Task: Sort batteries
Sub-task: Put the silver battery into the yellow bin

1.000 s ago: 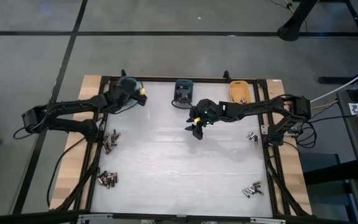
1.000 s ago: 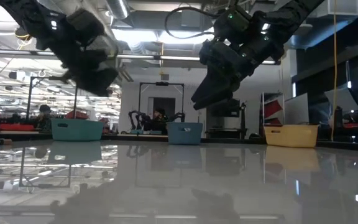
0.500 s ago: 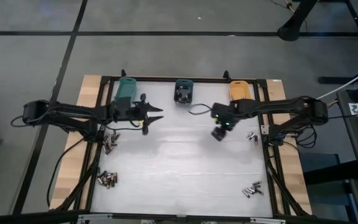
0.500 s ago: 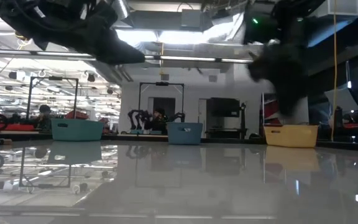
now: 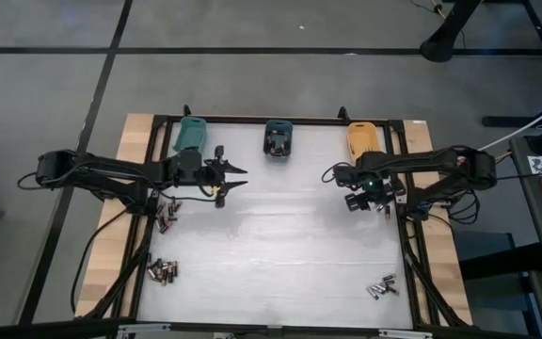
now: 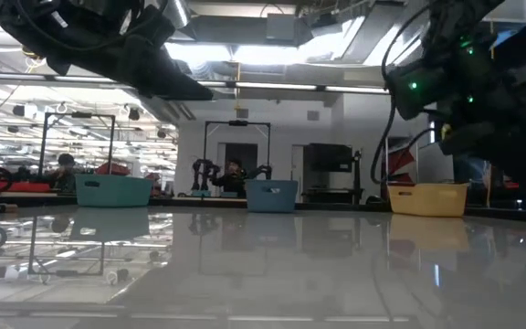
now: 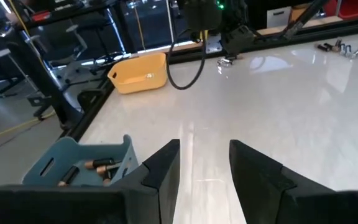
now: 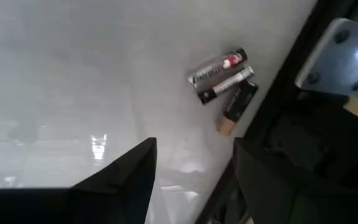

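Right tool (image 5: 363,200): moved from bench centre to the right edge, above three batteries (image 8: 222,81). Left tool (image 5: 234,176): moved off the teal bin (image 5: 189,135), toward centre.

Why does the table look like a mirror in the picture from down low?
In the low view the shiny table reflects the bright ceiling lights and the teal bin; in the high view it only looks pale; in the right wrist view a small glare spot sits near the batteries.
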Available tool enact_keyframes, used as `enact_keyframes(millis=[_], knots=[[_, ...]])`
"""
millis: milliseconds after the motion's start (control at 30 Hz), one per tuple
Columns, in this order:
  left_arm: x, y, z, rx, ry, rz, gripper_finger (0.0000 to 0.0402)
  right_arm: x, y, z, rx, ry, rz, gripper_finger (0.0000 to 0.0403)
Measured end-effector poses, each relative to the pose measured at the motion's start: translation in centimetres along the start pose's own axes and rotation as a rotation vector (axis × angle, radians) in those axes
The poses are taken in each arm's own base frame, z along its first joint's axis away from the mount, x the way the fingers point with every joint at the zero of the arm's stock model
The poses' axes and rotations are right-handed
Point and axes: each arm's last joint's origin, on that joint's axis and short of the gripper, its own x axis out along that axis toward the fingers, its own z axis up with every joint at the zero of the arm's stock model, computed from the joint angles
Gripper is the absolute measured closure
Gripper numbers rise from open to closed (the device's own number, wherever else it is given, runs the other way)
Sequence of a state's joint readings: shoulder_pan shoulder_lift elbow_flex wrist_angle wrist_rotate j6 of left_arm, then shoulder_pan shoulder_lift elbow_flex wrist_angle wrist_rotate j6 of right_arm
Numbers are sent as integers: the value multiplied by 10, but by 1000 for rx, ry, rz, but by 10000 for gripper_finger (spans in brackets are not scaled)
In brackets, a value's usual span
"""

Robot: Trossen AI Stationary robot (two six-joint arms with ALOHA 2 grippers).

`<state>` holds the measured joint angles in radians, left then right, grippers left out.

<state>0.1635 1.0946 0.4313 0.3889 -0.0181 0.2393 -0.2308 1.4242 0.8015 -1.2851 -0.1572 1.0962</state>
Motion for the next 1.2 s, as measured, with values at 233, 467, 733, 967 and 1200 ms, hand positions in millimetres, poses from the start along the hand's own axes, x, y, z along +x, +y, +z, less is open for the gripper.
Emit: enact_keyframes(millis=[233,467,733,967,1200], knots=[[0,0,-2,4,16,-3,273,8,-8,3,85,-89,-5,191],[0,0,-1,27,15,-3,273,18,-23,1,210,-194,148,191],[0,0,-1,48,7,-1,273,21,-27,0,174,-259,186,191],[0,0,0,33,2,0,273,21,-26,1,174,-283,184,191],[0,9,-2,40,11,37,273,15,-25,2,176,-319,193,191]])
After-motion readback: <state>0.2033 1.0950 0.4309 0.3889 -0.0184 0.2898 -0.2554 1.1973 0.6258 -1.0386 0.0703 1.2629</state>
